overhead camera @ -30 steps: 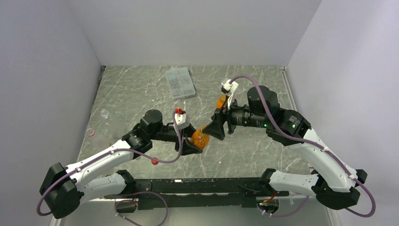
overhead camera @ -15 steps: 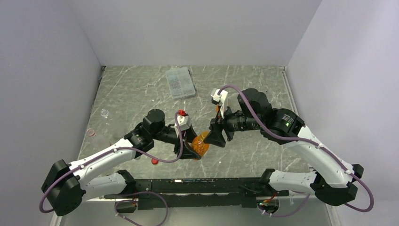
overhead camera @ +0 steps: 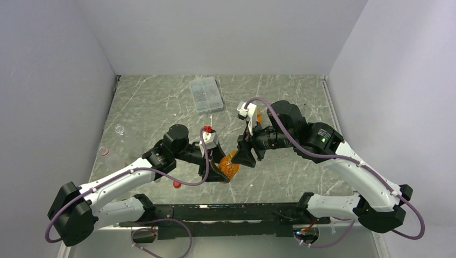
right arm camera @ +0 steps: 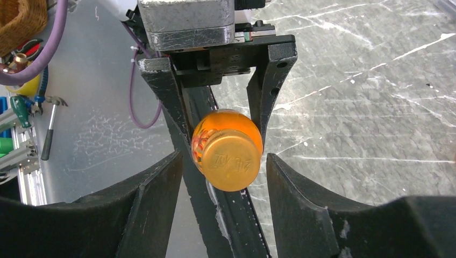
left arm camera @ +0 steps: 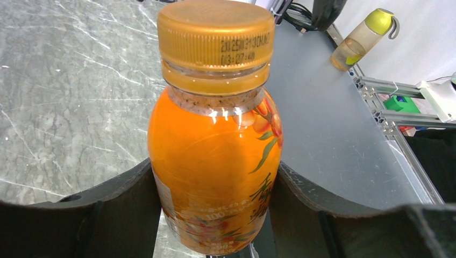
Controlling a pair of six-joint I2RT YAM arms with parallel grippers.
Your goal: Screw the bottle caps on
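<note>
The grey marble-patterned bench carries everything. Over the last second the right arm has swung in toward the left arm, and the two now meet above the middle of the bench, nearer its front edge than its back.

The left gripper is clamped on the body of a squat see-through plastic bottle of orange drink, holding it off the bench with its neck tipped toward the right arm. The right gripper has narrowed as it came in. Its jaws now flank the gold-orange ribbed plastic cap sitting on that bottle's neck, spread with a sliver of gap on each side and not yet pinching. My judgement is that the cap is seated but not yet tightened, and that closing on it and twisting is the step in hand.

Counted:
- One flat clear compartment box near the back edge.
- One orange bottle plainly in view; a patch of orange behind the right wrist may be a second.
- Two clear empty bottles by the left edge.
- Two caps: the one on the bottle and a small loose red round cap near the front edge.
- A reddish speck at the left edge, too small to name.
</note>
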